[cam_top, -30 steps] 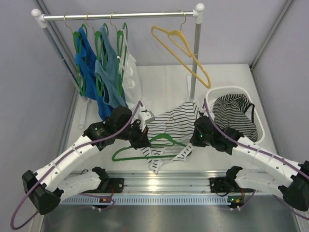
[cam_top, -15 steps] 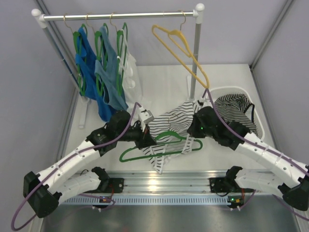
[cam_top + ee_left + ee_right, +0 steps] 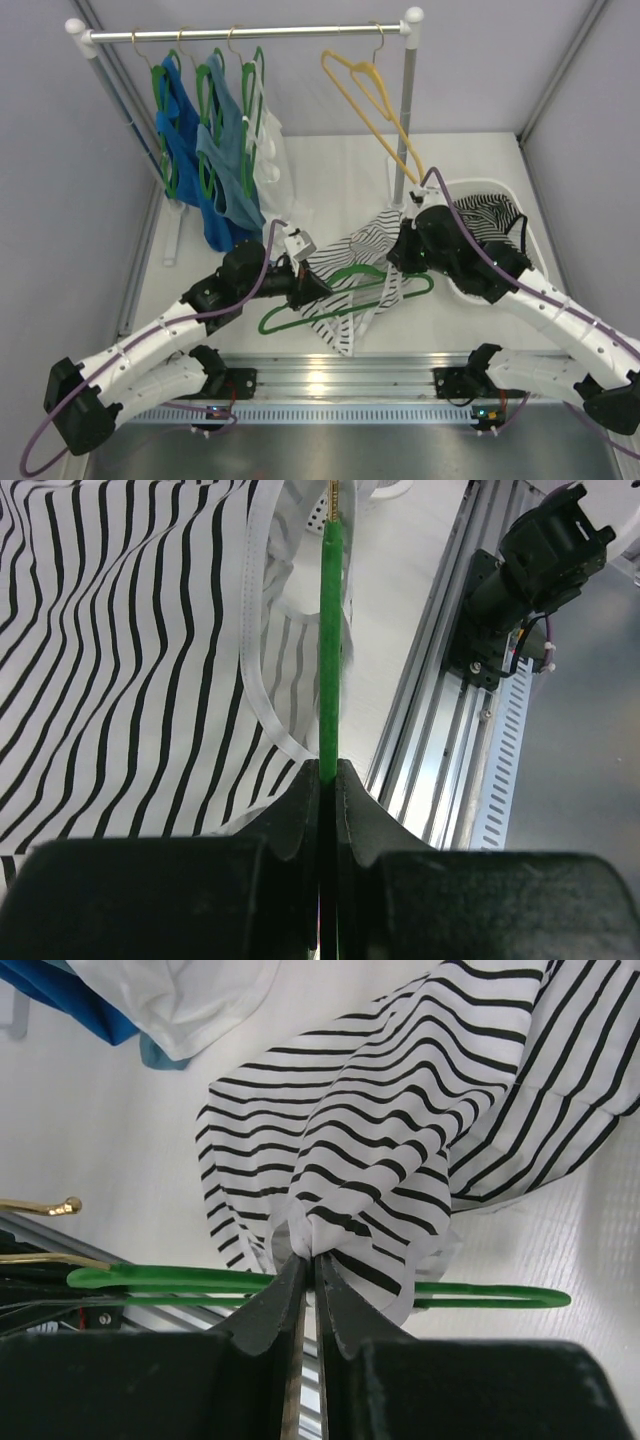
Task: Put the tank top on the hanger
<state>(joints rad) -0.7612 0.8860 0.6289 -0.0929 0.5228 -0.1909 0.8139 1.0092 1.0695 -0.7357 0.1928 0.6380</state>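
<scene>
Clamping hanger (image 3: 329, 630) in left gripper (image 3: 328, 772), pinching tank top (image 3: 400, 1120) in right gripper (image 3: 309, 1260). Hemmed by basket (image 3: 538, 245) right, rack (image 3: 250, 33) far.

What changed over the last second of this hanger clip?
The left gripper, shut on the green hanger, carried it rightward and toward the rail. The right gripper, pinching the striped tank top, pulled it toward the rail too. Nothing was grasped or released. The basket and the blue tops hanging there stayed put.
</scene>
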